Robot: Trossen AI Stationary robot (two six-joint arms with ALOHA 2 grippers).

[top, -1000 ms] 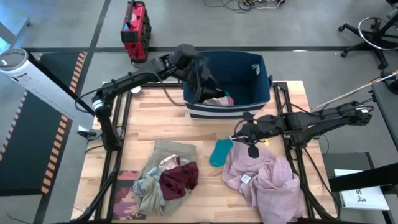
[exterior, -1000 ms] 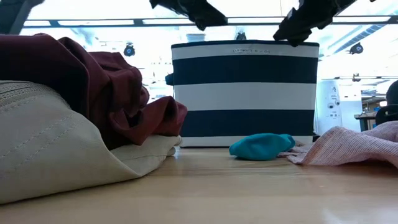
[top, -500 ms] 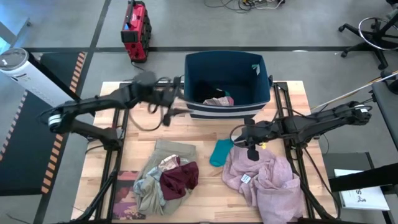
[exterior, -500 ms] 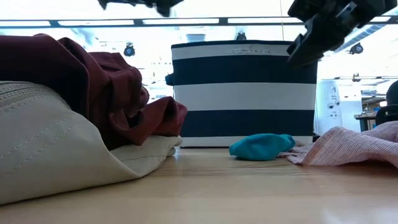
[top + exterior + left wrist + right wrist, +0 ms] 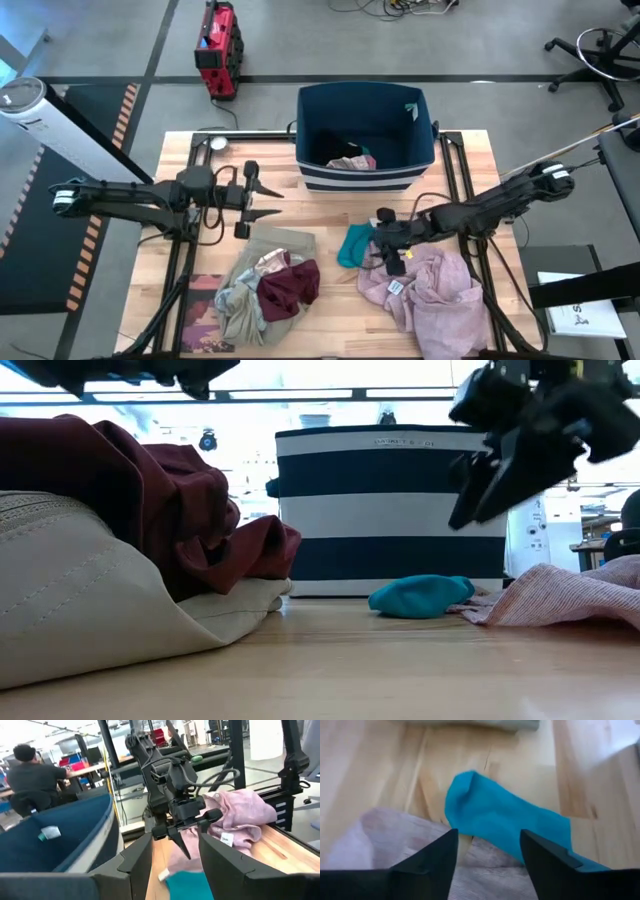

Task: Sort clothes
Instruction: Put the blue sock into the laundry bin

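The small teal garment lies flat on the tabletop just in front of the striped navy bin, its long axis running away from the bin, with one end tucked against the big lilac-pink garment heaped beside it. The right pincer hangs right at that seam, over the edge where teal meets lilac, fingers spread and empty. From the wrist camera the teal cloth sits directly ahead between the two fingers, so I'd judge a short drop and a squeeze would catch it. The right arm reaches in low and long across the lilac heap, wrist tipped down toward the tabletop.

The left pincer is much farther from the teal piece, hovering off the bin's front left corner, open and holding nothing, and pointing across at the other arm. The left arm lies stretched out nearly level. Closer to it, further out from the bin, is the other pile: the khaki-beige garment with the maroon one bunched on top and some grey-green cloth at its side. A bit of pinkish fabric already lies inside the bin.

So the right arm looks the one to take the teal piece; the risk is snagging lilac fabric with it.
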